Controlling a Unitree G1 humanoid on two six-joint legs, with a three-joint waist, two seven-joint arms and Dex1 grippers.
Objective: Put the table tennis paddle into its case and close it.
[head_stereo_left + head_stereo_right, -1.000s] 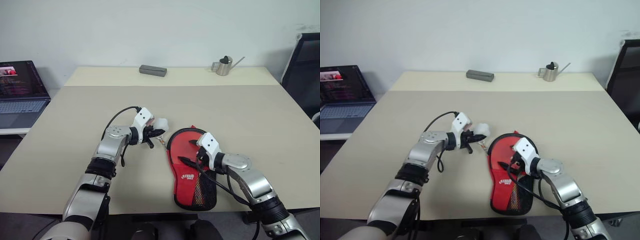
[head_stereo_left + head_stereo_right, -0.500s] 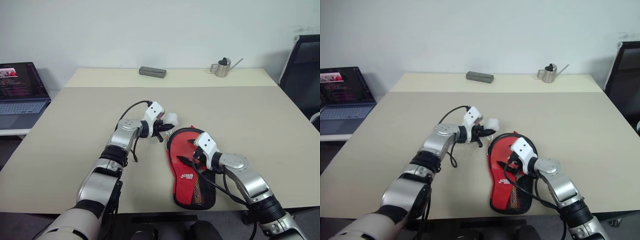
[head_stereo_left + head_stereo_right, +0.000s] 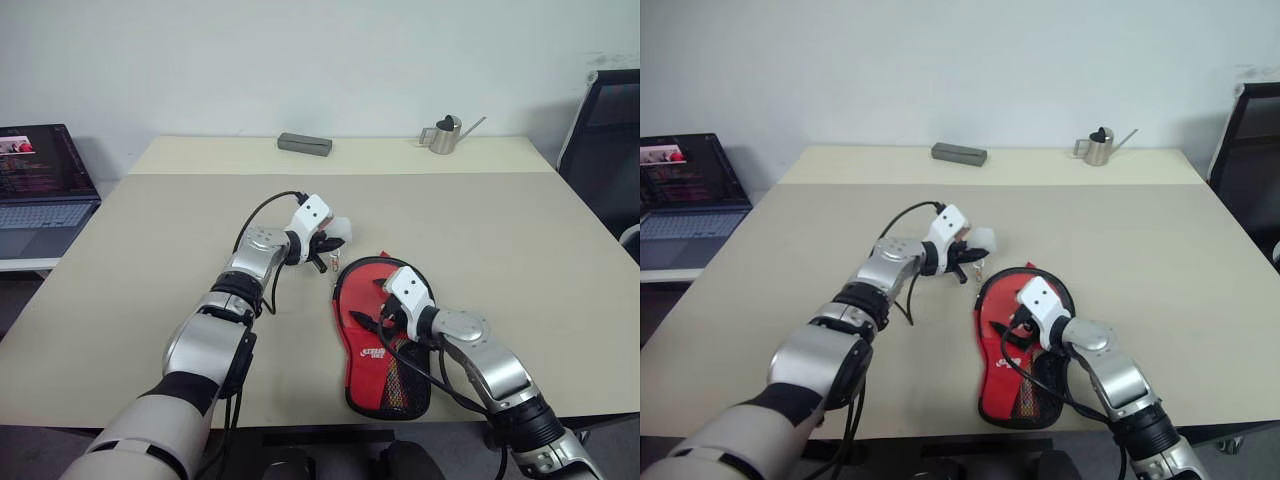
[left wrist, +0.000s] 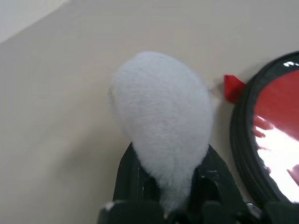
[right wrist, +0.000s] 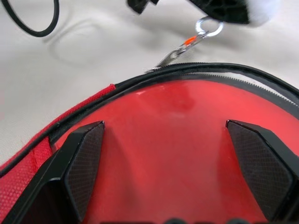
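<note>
Left wrist view: the left gripper [image 4: 170, 198], clamped on a fluffy white pompom zipper pull [image 4: 161, 121], has advanced around the black-trimmed red paddle-shaped case [image 3: 380, 335], zipping it. The right gripper [image 5: 175, 163], fingers apart, steadies the case; paddle presumably inside.

A beige table [image 3: 150, 250] fills the foreground, with a seam running across it near its far side. On the far strip lie a grey rectangular box [image 3: 305, 143] left of the middle and a small metal watering can [image 3: 446, 134] with a thin spout to the right, well apart. An open laptop [image 3: 40, 185] with a lit screen stands beyond the table's left edge. A black chair [image 3: 608, 140] stands at the right edge, against the plain white wall [image 3: 300, 60].
</note>
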